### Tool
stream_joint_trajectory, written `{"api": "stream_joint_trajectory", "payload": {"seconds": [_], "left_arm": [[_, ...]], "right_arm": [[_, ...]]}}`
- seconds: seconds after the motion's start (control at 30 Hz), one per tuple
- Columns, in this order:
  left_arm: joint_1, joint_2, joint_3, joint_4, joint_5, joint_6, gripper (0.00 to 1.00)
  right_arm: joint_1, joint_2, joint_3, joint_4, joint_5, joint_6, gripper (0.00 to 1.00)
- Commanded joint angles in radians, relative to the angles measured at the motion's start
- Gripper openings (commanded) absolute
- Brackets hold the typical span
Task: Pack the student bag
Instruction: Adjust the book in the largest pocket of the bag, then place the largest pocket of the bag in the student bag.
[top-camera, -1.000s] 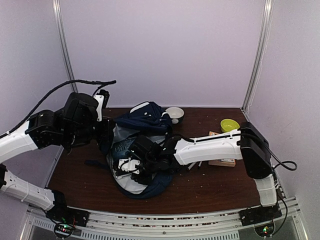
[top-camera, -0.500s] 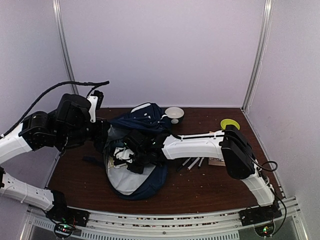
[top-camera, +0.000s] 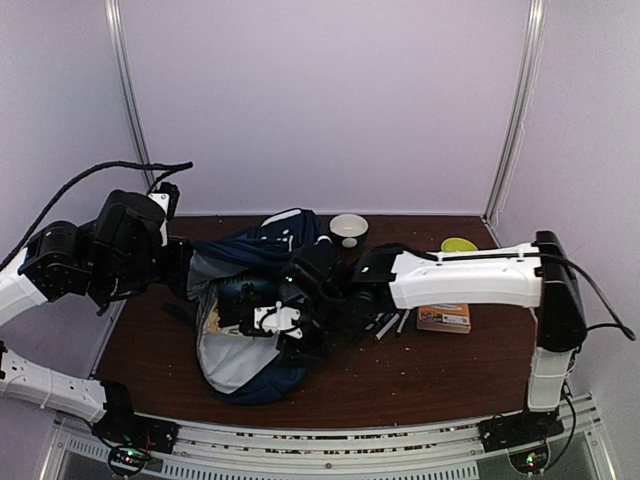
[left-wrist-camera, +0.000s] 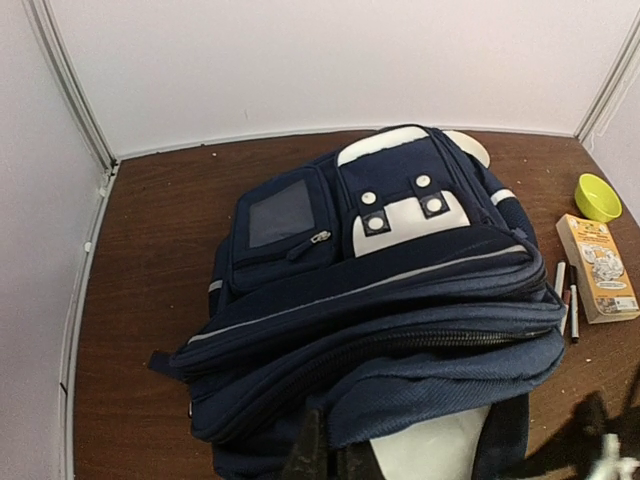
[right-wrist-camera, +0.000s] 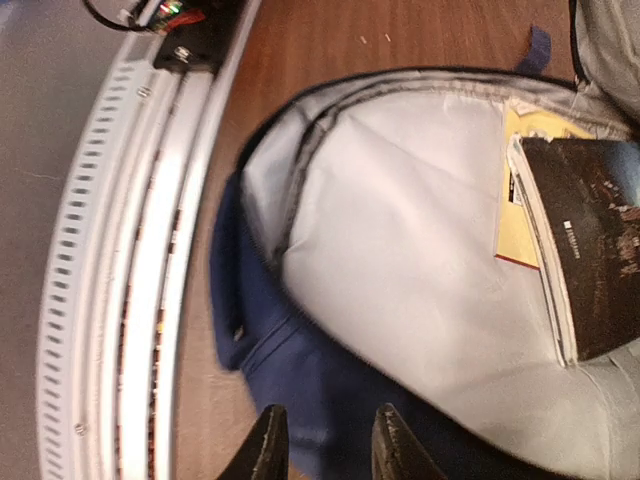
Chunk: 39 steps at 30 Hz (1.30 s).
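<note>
Right gripper (right-wrist-camera: 328, 418) is hanging right over the open student bag (top-camera: 255, 385), jaws a bit apart, empty. Left gripper (left-wrist-camera: 325, 452) is pinching its rim.

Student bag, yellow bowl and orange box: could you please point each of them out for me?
student bag (left-wrist-camera: 380, 312): left wrist view, on the navy fabric below its white stripe.
yellow bowl (left-wrist-camera: 598, 196): left wrist view, on its inner hollow.
orange box (left-wrist-camera: 598, 268): left wrist view, on its printed top face.
</note>
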<state>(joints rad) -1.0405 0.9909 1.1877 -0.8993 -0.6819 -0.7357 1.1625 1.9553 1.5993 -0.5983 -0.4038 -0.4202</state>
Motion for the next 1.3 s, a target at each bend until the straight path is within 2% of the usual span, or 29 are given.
{"api": "stream_joint_trajectory", "payload": {"seconds": [0.0,0.13,0.23,0.33,0.43,0.6,0.73,0.83,0.93,1.03,1.17,1.27], "left_arm": [[0.005,-0.026,0.065,0.0,-0.088,-0.016,0.0],[0.005,-0.026,0.061,0.0,-0.067,-0.003,0.0],[0.005,-0.031,0.054,0.0,-0.048,-0.004,0.0],[0.003,-0.044,0.049,0.0,-0.033,-0.016,0.0],[-0.01,-0.051,0.044,0.0,-0.025,-0.025,0.0],[-0.045,0.0,0.05,0.0,0.014,-0.041,0.0],[-0.052,0.041,0.027,0.038,0.039,-0.046,0.0],[-0.052,0.069,0.007,0.085,0.065,-0.047,0.0],[-0.052,0.104,-0.001,0.112,0.079,-0.039,0.0],[-0.052,0.142,0.0,0.11,0.074,-0.018,0.0],[-0.052,0.183,-0.025,0.103,0.071,-0.012,0.0],[-0.05,0.215,-0.053,0.137,0.131,0.007,0.02]], "right_arm": [[-0.023,-0.168,-0.117,-0.056,-0.077,-0.012,0.3],[-0.085,-0.247,-0.217,0.013,0.009,0.084,0.29],[-0.159,-0.247,-0.227,0.058,0.121,0.181,0.29],[-0.245,-0.152,-0.15,0.011,0.173,0.191,0.29],[-0.326,-0.008,-0.054,0.013,0.155,0.208,0.29],[-0.382,0.191,0.176,0.035,0.115,0.251,0.3],[-0.381,0.401,0.526,-0.037,0.094,0.299,0.33],[-0.381,0.511,0.692,-0.056,0.09,0.296,0.34],[-0.383,0.515,0.691,-0.035,0.121,0.277,0.35],[-0.416,0.474,0.646,-0.053,0.088,0.299,0.35],[-0.453,0.284,0.402,0.019,0.088,0.267,0.36],[-0.466,0.116,0.223,0.065,0.112,0.235,0.4]]}}
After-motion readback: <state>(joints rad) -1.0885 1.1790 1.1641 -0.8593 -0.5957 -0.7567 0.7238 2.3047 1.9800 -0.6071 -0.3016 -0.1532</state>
